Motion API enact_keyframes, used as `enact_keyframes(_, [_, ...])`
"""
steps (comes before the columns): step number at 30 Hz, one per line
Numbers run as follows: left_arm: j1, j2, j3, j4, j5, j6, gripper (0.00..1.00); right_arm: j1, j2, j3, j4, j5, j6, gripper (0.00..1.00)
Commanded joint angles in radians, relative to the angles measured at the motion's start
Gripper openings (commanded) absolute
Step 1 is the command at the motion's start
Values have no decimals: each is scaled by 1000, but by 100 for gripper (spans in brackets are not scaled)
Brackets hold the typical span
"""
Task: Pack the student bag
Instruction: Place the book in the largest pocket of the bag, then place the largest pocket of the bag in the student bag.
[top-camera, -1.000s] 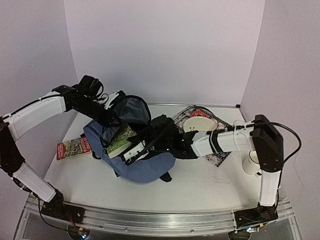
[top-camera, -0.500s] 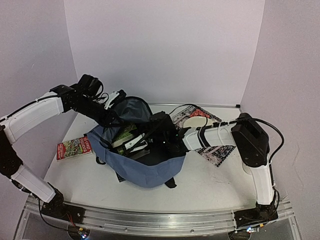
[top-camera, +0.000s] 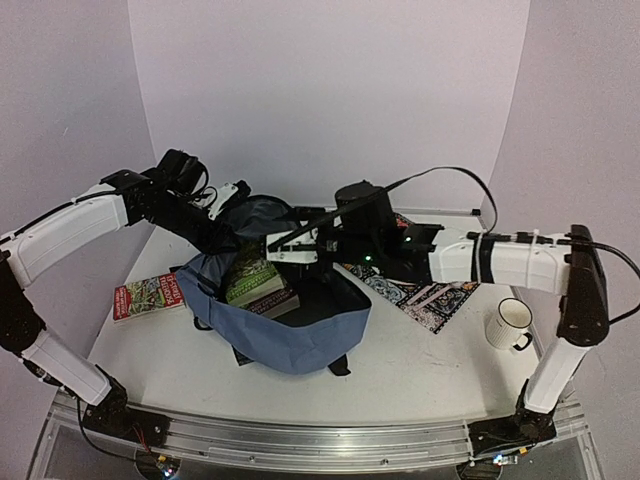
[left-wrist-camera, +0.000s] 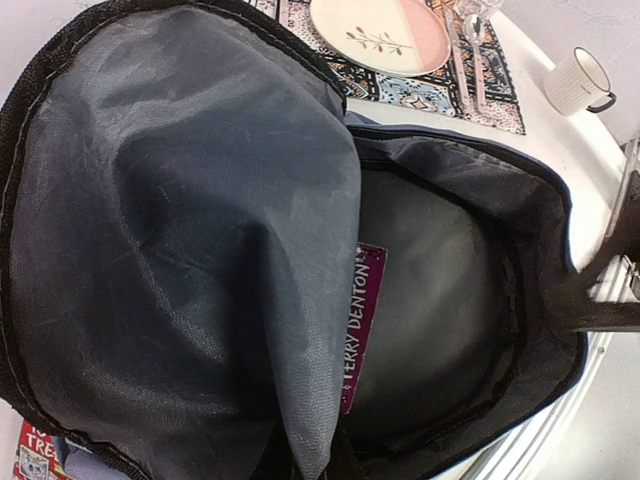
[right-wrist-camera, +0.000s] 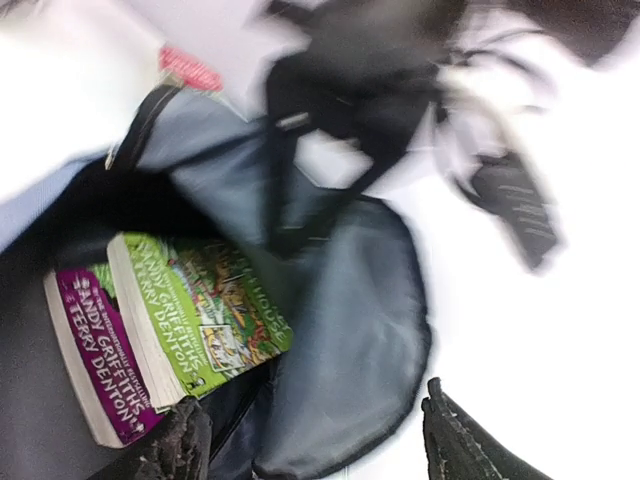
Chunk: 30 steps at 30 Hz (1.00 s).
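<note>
Lilac walls close in a white counter (top-camera: 400, 375), and the student bag (top-camera: 290, 335) lies left of its centre with the mouth open toward the far side. Two books are inside: a green paperback (top-camera: 250, 275) on top of a purple-spined book (right-wrist-camera: 85, 350). The left pincer (top-camera: 218, 215) is closed on the far left rim of the bag's flap and holds the dark lining up. The right pincer (right-wrist-camera: 315, 450) hovers over the opening with its fingers spread wide and nothing between them.

The bag looks soft and floppy. Its fabric would probably sag shut if the flap were let go, and the books should pull the weight toward the low near side. The stitched rim along the zipper line or a black strap would likely give the firmest hold, since loose cloth would bunch and slip. A red book (top-camera: 145, 296) lies on the counter to the bag's left, and a patterned placemat (top-camera: 425, 298) and a mug (top-camera: 510, 325) sit to its right.
</note>
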Motion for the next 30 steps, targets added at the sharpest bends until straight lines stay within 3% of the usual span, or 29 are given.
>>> enact_keyframes(1, [-4, 12, 58, 84, -42, 19, 0, 0, -115, -35, -122, 50, 284, 77])
enact_keyframes(10, [-4, 124, 154, 223, -252, 41, 0, 5, -166, -82, -263, -11, 663, 83])
enact_keyframes(21, [-4, 236, 356, 299, -284, 93, 1, 41, -109, -83, -276, -147, 845, 84])
enact_keyframes(25, [-4, 214, 295, 304, -296, 59, 12, 42, -36, -49, -287, -153, 870, 84])
enact_keyframes(30, [-4, 138, 156, 301, -366, -53, 43, 41, 14, -29, -289, -51, 889, 84])
